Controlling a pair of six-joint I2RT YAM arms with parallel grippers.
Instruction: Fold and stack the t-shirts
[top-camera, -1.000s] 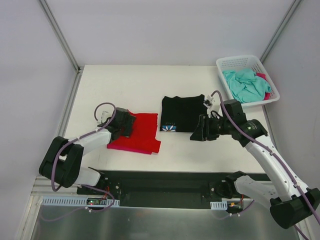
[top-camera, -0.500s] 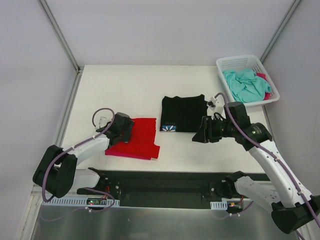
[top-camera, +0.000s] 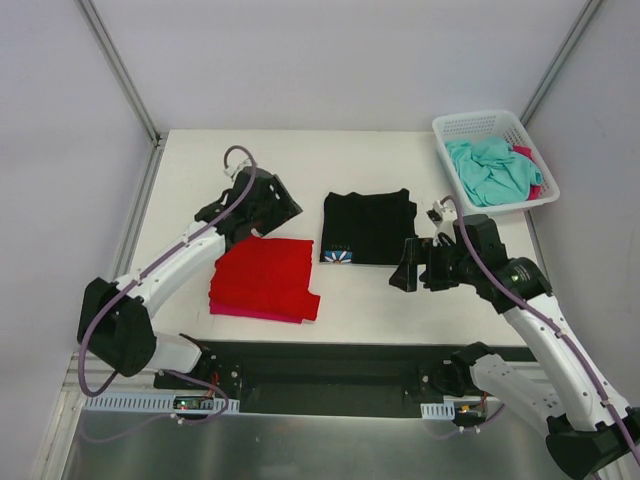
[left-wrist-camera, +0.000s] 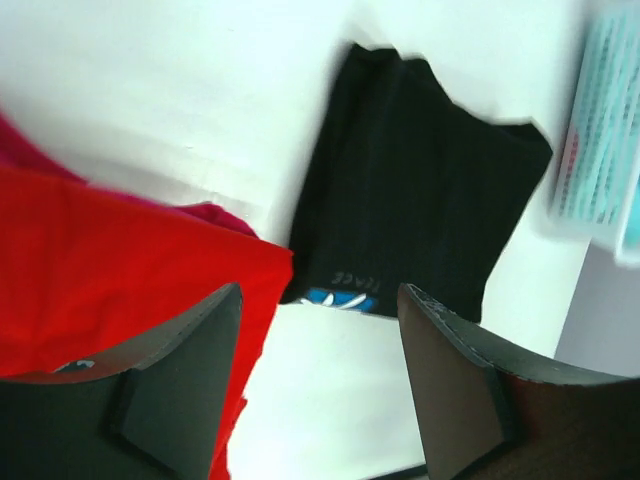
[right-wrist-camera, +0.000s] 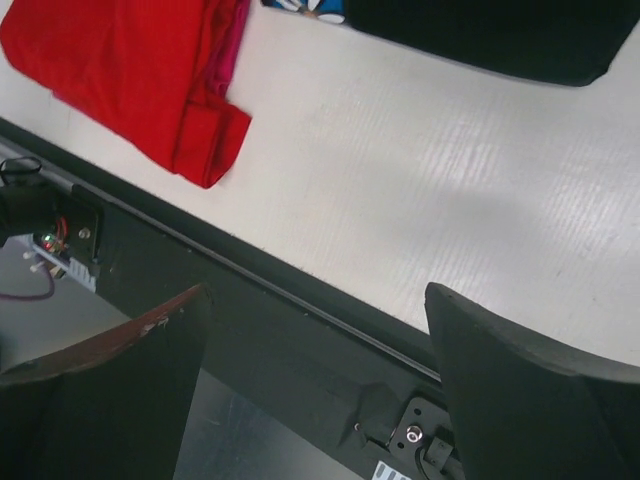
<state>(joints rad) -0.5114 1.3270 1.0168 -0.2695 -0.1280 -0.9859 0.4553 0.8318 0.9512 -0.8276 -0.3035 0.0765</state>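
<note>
T-shirt pair folded, red t-shirt (top-camera: 262, 278) beside black t-shirt (top-camera: 367, 227) — unstacked; left gripper (left-wrist-camera: 318, 300) and right gripper (right-wrist-camera: 315, 292) spread, empty — poised for stacking.

Top view: bright, even, diffuse light. White desk (top-camera: 300, 170) near washed out, only faint soft shadows.

Left wrist view: motion blur throughout. Basket (left-wrist-camera: 603, 130) smeared at the right edge, black t-shirt (left-wrist-camera: 420, 200) edges soft, desk blown out, left fingers (left-wrist-camera: 170, 390) dark.

Right wrist view: sharper. Broad grey shadow across the desk, right fingers (right-wrist-camera: 530, 400) dark and out of focus.
</note>
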